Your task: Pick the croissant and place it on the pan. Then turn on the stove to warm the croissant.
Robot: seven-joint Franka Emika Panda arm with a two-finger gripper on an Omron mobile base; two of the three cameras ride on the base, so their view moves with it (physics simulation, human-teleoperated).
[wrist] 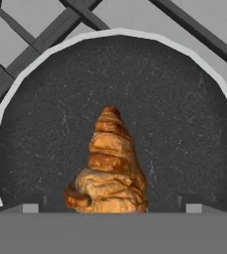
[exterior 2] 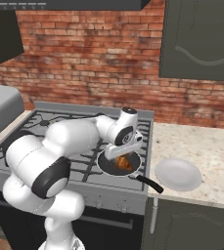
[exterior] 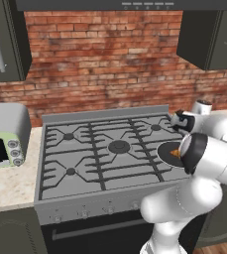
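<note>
1. Grey-and-green toaster oven sits on the speckled counter, close beside the left edge of the stove.
2. On to the stove itself: black grates across the top and a row of small knobs along its front edge.
3. At the stove's front right burner sits the pan, black inside with a thin grey rim, its long handle poking out over the stove's front right corner.
4. The croissant is inside the pan, golden and ridged, with one pointed end tipped up in the right base view.
5. The gripper hangs right over the croissant above that same burner; its fingertips barely show, so I cannot tell how wide it stands or whether it grips the pastry.
6. Right of the stove, a white plate rests on the counter, just beside the pan's handle.
</note>
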